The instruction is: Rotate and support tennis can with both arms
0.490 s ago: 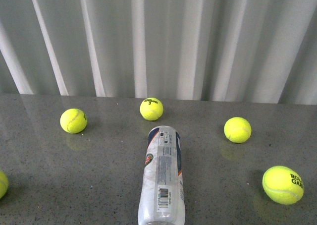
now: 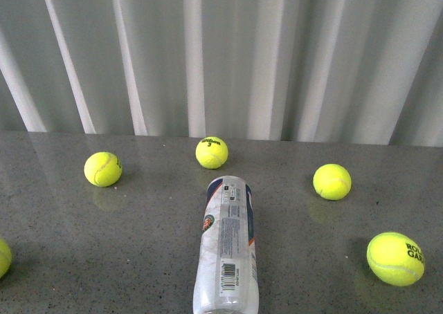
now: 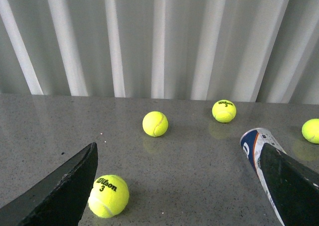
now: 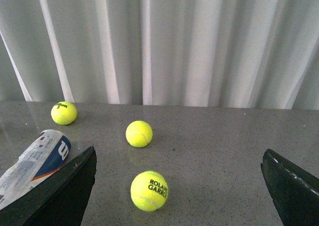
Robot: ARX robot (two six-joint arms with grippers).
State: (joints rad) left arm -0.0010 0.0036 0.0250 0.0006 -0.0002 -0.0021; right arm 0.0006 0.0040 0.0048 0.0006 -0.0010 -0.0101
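The tennis can (image 2: pixel 227 248) lies on its side on the grey table, its length running from the front edge toward the curtain, barcode facing up. Neither arm shows in the front view. My left gripper (image 3: pixel 179 186) is open, and the can (image 3: pixel 254 146) lies partly behind one of its fingers (image 3: pixel 291 186). A Wilson ball (image 3: pixel 108 195) rests beside the other finger. My right gripper (image 4: pixel 179 186) is also open, with a Roland Garros ball (image 4: pixel 149 190) between its fingers. The can's blue end (image 4: pixel 42 151) lies next to one right finger (image 4: pixel 60 191).
Yellow tennis balls are scattered around the can: one behind it (image 2: pixel 211 152), one at the left (image 2: pixel 102 169), two at the right (image 2: pixel 331 181) (image 2: pixel 395 258), and one cut off at the left edge (image 2: pixel 3 257). A pleated white curtain (image 2: pixel 221 58) backs the table.
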